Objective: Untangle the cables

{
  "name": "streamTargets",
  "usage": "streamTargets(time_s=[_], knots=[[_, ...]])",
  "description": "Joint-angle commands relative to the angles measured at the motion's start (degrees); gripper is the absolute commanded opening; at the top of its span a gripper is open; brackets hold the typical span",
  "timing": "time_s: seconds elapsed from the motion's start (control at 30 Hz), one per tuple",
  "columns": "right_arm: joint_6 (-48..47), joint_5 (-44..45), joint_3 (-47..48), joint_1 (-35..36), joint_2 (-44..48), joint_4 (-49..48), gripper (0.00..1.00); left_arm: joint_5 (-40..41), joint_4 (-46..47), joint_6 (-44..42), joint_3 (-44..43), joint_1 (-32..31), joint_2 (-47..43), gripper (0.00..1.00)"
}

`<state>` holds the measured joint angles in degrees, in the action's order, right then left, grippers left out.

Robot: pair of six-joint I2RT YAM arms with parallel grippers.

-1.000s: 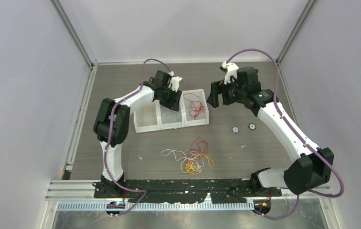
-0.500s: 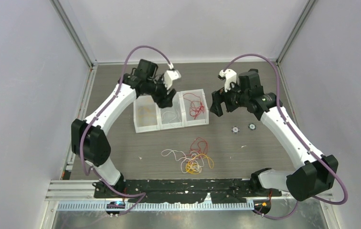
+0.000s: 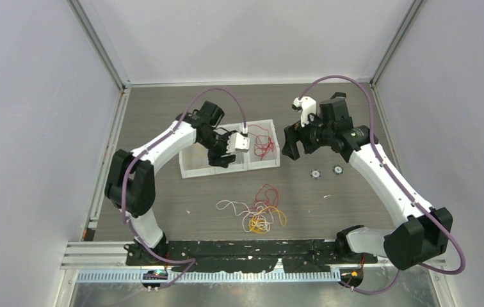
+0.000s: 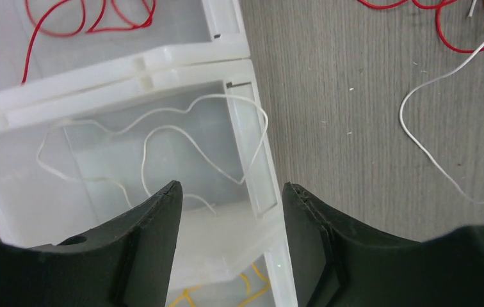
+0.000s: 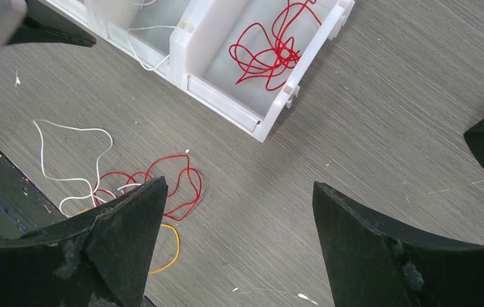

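Note:
A tangle of thin cables [image 3: 260,208] lies on the table near the front: red [image 3: 267,194], white [image 3: 230,206] and yellow-orange [image 3: 266,219] loops. It also shows in the right wrist view [image 5: 130,182]. A white three-part bin [image 3: 191,171] holds a yellow wire, a white wire [image 4: 162,134] and a red wire [image 5: 271,51], one in each part. My left gripper [image 4: 230,188] is open and empty, low over the front wall of the middle part [image 3: 221,158]. My right gripper [image 5: 239,185] is open and empty, raised to the right of the bin [image 3: 290,144].
Two small round pieces [image 3: 315,173] [image 3: 338,169] lie on the table right of the bin. Grey walls close the table on three sides. A black rail [image 3: 246,246] runs along the front edge.
My left arm has swung from behind the bin forward and up, so its gripper now hangs over the middle part's front wall. My right gripper has shifted only slightly.

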<state>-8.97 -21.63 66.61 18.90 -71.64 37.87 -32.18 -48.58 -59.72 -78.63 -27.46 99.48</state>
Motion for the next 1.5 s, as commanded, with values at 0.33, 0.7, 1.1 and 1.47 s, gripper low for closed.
streamTargets(time_s=[0.33, 0.7, 1.1, 1.47], knots=[[0.76, -2.08, 1.74, -1.39, -2.21, -0.19, 0.88, 6.41, 0.51, -13.11, -4.04, -4.2, 8.0, 0.43], [0.5, -2.38, 1.94, -2.48, -2.67, 0.39, 0.85, 7.92, 0.04, -15.38, -4.56, -4.39, 8.49, 0.13], [0.45, -3.29, 1.35, -3.15, -2.39, 0.45, 0.84, 7.16, -4.23, -16.35, -11.01, -2.6, 8.36, 0.0], [0.13, -3.67, 0.98, -3.66, -2.76, 0.46, 0.84, 18.64, 4.67, -17.29, -8.55, -3.5, 13.76, 0.0]])
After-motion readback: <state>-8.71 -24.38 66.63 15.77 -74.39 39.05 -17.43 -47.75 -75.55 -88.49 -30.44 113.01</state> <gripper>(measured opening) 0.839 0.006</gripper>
